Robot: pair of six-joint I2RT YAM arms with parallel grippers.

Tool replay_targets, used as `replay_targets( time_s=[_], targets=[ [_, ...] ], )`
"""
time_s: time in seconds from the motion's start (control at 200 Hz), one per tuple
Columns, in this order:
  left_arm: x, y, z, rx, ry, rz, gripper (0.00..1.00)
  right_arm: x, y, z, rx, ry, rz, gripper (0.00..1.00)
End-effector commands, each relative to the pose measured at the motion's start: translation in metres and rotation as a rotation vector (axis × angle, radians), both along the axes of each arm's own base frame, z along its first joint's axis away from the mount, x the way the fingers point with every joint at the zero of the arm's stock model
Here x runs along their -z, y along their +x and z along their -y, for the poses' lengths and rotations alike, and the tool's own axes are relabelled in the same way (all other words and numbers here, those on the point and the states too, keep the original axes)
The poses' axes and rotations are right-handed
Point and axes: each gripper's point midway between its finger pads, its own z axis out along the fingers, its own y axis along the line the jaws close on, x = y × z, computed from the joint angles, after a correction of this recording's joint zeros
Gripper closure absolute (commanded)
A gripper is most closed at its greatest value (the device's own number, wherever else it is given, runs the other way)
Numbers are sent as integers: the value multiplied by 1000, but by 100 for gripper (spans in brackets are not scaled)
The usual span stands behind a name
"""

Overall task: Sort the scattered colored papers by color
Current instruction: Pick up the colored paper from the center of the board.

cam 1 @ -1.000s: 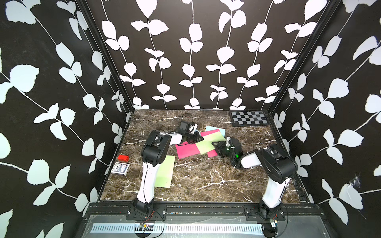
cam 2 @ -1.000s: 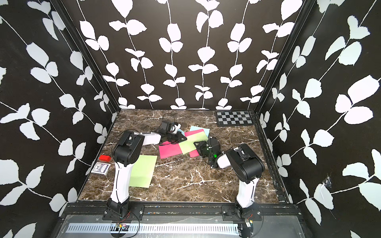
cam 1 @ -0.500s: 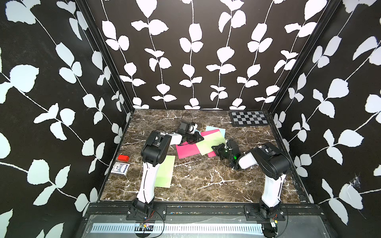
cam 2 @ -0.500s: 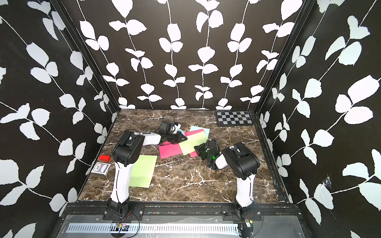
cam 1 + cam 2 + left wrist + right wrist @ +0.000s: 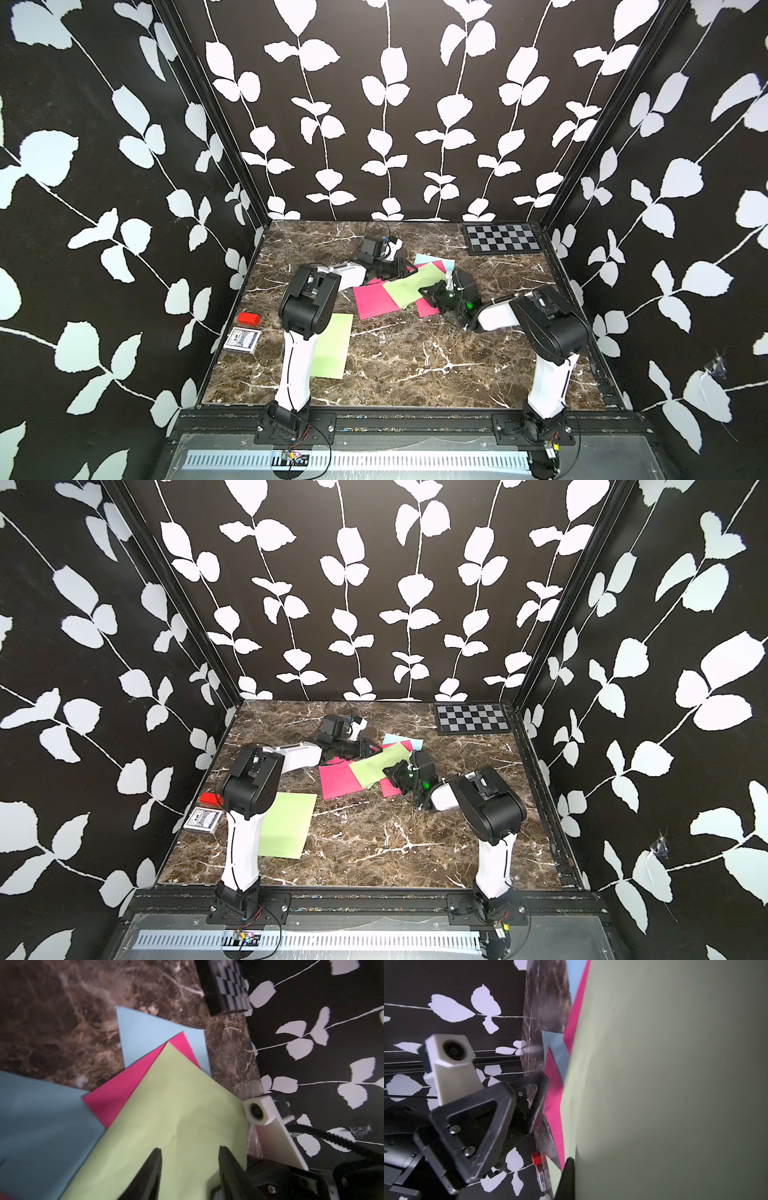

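A pile of colored papers lies mid-table in both top views: a light green sheet (image 5: pixel 409 284) on top, hot pink sheets (image 5: pixel 376 301) under it, a light blue sheet (image 5: pixel 432 259) at the far end. Another green sheet (image 5: pixel 286 825) lies alone by the left arm's base. My left gripper (image 5: pixel 190 1151) is open, its two fingers standing apart over the top green sheet (image 5: pixel 176 1115). My right gripper (image 5: pixel 572 1160) is shut on that sheet's near edge (image 5: pixel 654 1084), which is lifted; only one of its fingers (image 5: pixel 569 1178) shows, the other is hidden behind the paper.
A checkerboard panel (image 5: pixel 503 239) lies at the back right corner. A red block (image 5: pixel 248 318) and a patterned card box (image 5: pixel 242 340) sit by the left wall. The two grippers are close together over the pile (image 5: pixel 370 748). Patterned walls enclose three sides.
My left gripper has opened over the green sheet. My right gripper shut on the green sheet's edge.
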Motion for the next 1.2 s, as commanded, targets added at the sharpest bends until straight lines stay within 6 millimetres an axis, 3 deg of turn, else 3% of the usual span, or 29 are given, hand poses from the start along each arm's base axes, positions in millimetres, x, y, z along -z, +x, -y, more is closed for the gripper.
replay_targets(
  time_s=[0.0, 0.245, 0.36, 0.375, 0.4, 0.52, 0.735, 0.93, 1.195],
  targets=[
    [-79, 3, -11, 28, -69, 170, 49, -40, -8, -14, -120, -40, 58, 100],
    [-126, -2, -64, -5, -124, 293, 40, -83, -42, -19, -342, -125, 139, 100],
    [-139, -21, -79, 45, -188, 331, 40, -92, -62, -24, -449, -102, 161, 100],
    [-140, -24, -81, 52, -197, 336, 40, -104, -66, -23, -462, -92, 193, 100],
    [-142, -30, -82, 67, -215, 346, 40, -109, -71, -24, -485, -88, 207, 100],
    [-147, -57, -82, 152, -270, 370, 39, -124, -93, -24, -590, -70, 265, 100],
    [-146, -84, -82, 227, -318, 367, 41, -155, -120, -23, -699, -32, 383, 100],
    [-150, -92, -82, 258, -327, 363, 43, -166, -125, -21, -716, -42, 427, 100],
    [-137, -92, -82, 267, -313, 324, 43, -179, -127, -22, -728, -41, 461, 100]
  ],
)
